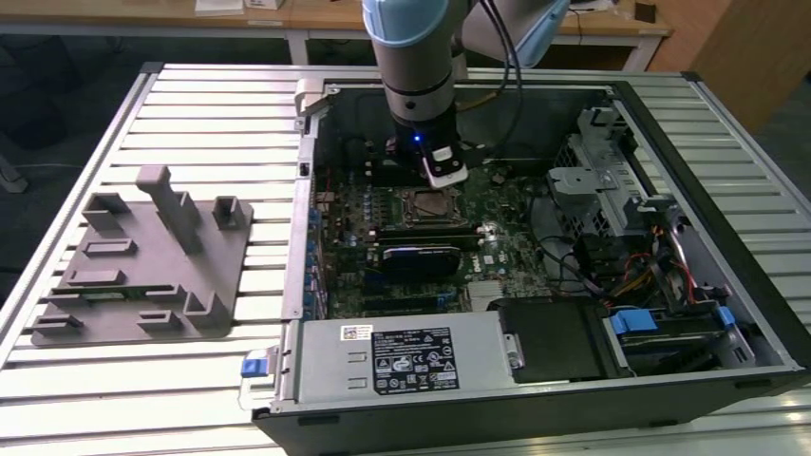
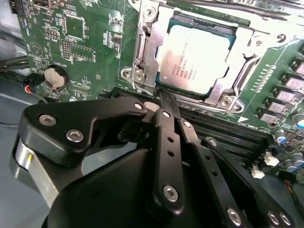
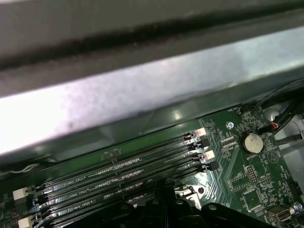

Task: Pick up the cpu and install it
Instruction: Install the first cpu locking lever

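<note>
The open computer case (image 1: pixel 533 247) lies on its side on a slatted metal table (image 1: pixel 190 104), and the robot arm (image 1: pixel 416 57) reaches down into it from above. The green motherboard (image 2: pixel 85 42) spreads beneath the claw (image 2: pixel 164 95), whose black linkages fill the near part of the second wrist view; its two fingers (image 2: pixel 166 102) are drawn together to a narrow tip with nothing between them. Well off to the exterior view's left of the claw, outside the case, a grey plastic holder block (image 1: pixel 140 256) sits on the table. The power supply (image 1: pixel 393 356) with its white label lies at the case's near edge, far from the claw. Under the claw run the long black memory slots (image 3: pixel 118 175), and its tip reaches over them to the edge of the metal socket frame (image 2: pixel 142 47). The cpu (image 2: pixel 197 59), silvery-grey with a paler rim, lies flat in that frame just beyond the fingertips, apart from them; the exterior view shows the same spot just below the claw as a dark square (image 1: pixel 427 202). Off to one side of the claw, a round coin battery (image 2: pixel 55 77) sits on the board, with a red-and-black wire plug (image 2: pixel 29 86) next to it.
</note>
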{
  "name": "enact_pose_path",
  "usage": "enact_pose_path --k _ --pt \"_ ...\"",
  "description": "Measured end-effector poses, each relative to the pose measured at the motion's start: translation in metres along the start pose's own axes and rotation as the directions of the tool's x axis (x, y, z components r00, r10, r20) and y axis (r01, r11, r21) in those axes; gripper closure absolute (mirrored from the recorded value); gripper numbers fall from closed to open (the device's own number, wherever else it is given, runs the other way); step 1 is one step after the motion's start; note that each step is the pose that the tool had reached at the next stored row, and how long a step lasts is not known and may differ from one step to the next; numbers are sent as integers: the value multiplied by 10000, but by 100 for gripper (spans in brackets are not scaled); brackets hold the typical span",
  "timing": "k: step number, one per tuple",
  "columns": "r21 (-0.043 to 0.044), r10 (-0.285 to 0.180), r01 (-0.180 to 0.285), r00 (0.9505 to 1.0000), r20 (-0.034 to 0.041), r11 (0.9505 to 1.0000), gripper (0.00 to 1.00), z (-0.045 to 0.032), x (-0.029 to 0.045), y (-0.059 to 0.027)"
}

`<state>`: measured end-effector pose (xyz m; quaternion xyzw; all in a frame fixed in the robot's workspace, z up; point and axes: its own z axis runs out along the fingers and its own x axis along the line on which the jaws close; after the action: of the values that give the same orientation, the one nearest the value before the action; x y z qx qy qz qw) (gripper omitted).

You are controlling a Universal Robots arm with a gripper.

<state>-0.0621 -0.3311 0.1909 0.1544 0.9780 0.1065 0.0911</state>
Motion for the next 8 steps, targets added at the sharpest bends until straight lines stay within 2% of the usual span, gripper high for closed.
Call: enact_pose_path --k 8 --pt "-1 -16 16 10000 -3 10000 89 15 -66 19"
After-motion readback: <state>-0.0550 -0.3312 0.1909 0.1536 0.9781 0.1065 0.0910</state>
